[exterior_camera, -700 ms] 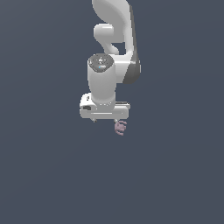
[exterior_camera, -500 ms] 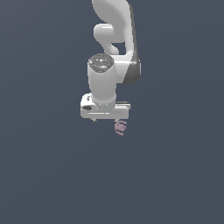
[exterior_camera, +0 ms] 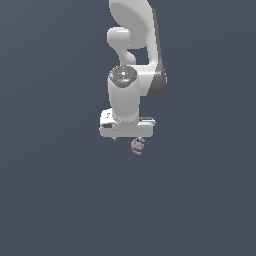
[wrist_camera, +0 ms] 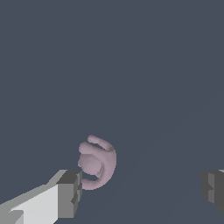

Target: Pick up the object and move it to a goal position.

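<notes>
The object (wrist_camera: 97, 163) is a small mauve-pink lump with curled, ridged loops. In the wrist view it lies between my two fingers, close against one grey fingertip (wrist_camera: 70, 192), while the other fingertip (wrist_camera: 213, 189) stands far off. My gripper (wrist_camera: 142, 191) is open. In the exterior view the white hand (exterior_camera: 126, 127) hangs from the arm and hides the fingers; the object (exterior_camera: 137, 146) peeks out just below the hand, toward the exterior view's right.
A plain dark grey-blue surface (exterior_camera: 60, 200) fills both views. The white arm (exterior_camera: 135, 45) rises to the top of the exterior view.
The hand sits very slightly lower over the object than before; the object has not moved.
</notes>
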Controlling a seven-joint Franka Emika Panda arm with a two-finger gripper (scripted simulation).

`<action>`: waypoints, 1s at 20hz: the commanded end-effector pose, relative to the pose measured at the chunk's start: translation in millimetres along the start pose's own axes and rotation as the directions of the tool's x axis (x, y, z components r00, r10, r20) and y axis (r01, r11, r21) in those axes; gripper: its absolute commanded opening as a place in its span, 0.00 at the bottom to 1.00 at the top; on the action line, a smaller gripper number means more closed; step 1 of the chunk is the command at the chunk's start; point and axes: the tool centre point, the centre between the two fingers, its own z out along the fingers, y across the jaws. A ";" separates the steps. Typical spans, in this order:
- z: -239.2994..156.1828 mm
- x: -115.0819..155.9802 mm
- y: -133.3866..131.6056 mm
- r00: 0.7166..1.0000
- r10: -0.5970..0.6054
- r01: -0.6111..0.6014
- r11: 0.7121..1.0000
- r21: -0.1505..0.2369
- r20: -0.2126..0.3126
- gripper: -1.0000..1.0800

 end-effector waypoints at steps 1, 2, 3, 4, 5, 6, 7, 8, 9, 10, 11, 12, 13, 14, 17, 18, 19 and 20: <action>-0.1 0.1 0.6 1.000 0.003 -0.003 1.000 0.000 -0.001 0.96; 0.3 -0.1 0.3 1.000 0.005 -0.005 1.000 -0.001 -0.001 0.96; 1.0 -0.4 -0.3 1.000 0.008 -0.008 1.000 -0.001 -0.001 0.96; 1.9 -0.8 -1.1 1.000 0.013 -0.013 1.000 -0.001 -0.001 0.96; 3.0 -1.3 -2.0 1.000 0.018 -0.018 1.000 -0.001 -0.001 0.96; 4.3 -1.8 -3.0 1.000 0.025 -0.025 1.000 -0.001 -0.001 0.96; 5.7 -2.5 -4.0 0.999 0.033 -0.033 0.999 -0.002 -0.001 0.96; 7.3 -3.2 -5.2 0.999 0.041 -0.041 0.999 -0.002 -0.002 0.96; 9.0 -4.0 -6.5 0.999 0.051 -0.051 0.999 -0.003 -0.002 0.96; 11.0 -4.9 -8.0 0.998 0.062 -0.062 0.998 -0.004 -0.003 0.96; 13.2 -6.0 -9.7 0.997 0.074 -0.074 0.997 -0.005 -0.003 0.96; 15.5 -7.1 -11.5 0.996 0.086 -0.086 0.996 -0.005 -0.004 0.96; 18.0 -8.4 -13.3 0.995 0.100 -0.100 0.995 -0.006 -0.004 0.96; 20.7 -9.8 -15.4 0.993 0.115 -0.115 0.993 -0.007 -0.005 0.96; 29.8 -14.7 -22.2 0.986 0.166 -0.166 0.986 -0.010 -0.008 0.96; 33.2 -16.6 -24.7 0.983 0.185 -0.185 0.983 -0.011 -0.009 0.96; 36.7 -18.7 -27.2 0.979 0.205 -0.205 0.979 -0.012 -0.010 0.96; 40.0 -20.6 -29.6 0.975 0.223 -0.224 0.975 -0.013 -0.012 0.96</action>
